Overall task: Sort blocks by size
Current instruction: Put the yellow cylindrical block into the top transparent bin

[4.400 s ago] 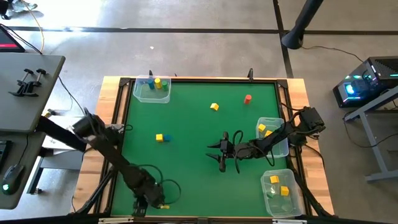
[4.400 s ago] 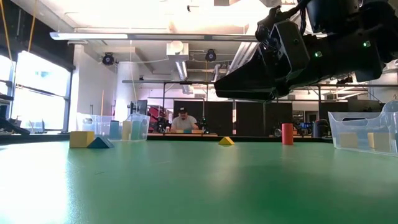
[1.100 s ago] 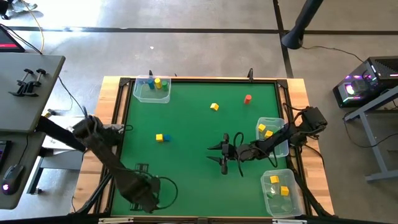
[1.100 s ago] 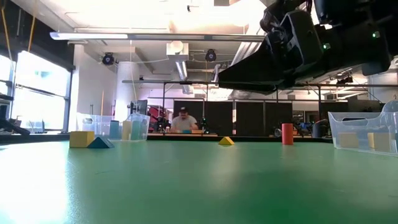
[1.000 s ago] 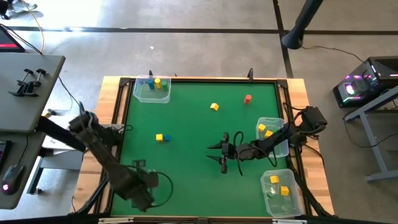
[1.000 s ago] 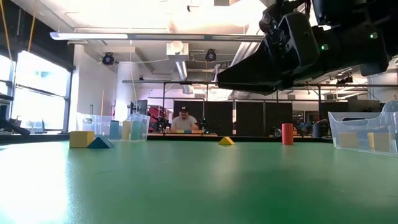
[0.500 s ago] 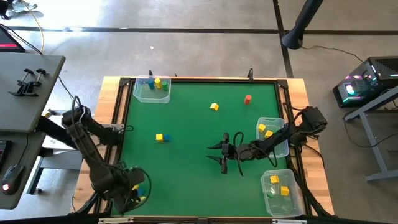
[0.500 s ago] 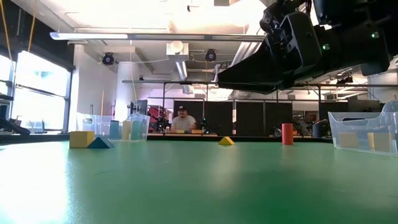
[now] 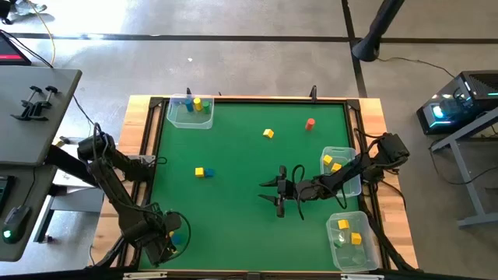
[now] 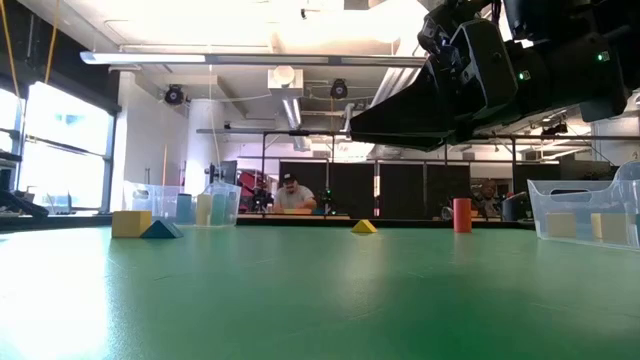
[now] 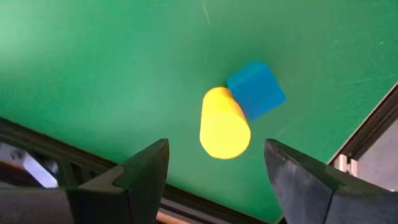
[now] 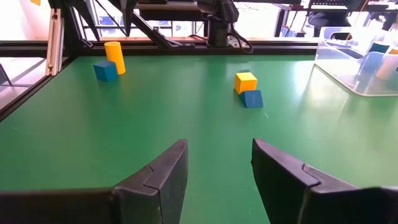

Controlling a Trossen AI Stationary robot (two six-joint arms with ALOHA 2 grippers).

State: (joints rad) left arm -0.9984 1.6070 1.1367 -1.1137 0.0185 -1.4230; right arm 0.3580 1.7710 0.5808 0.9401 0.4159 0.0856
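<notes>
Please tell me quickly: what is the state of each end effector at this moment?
Left end effector: open, holding nothing, above the yellow cylinder and blue cube.
Right end effector: open, holding nothing, over the green table.

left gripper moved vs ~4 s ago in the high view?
Yes. The left gripper has shifted left along the near table edge, toward the table's left corner. Its fingers are now open above a yellow cylinder and blue cube.

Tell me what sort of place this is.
Probably a robotics lab or workshop: exposed ceiling ducts and strip lights, a person at a far bench, and a computer beside the green table.
</notes>
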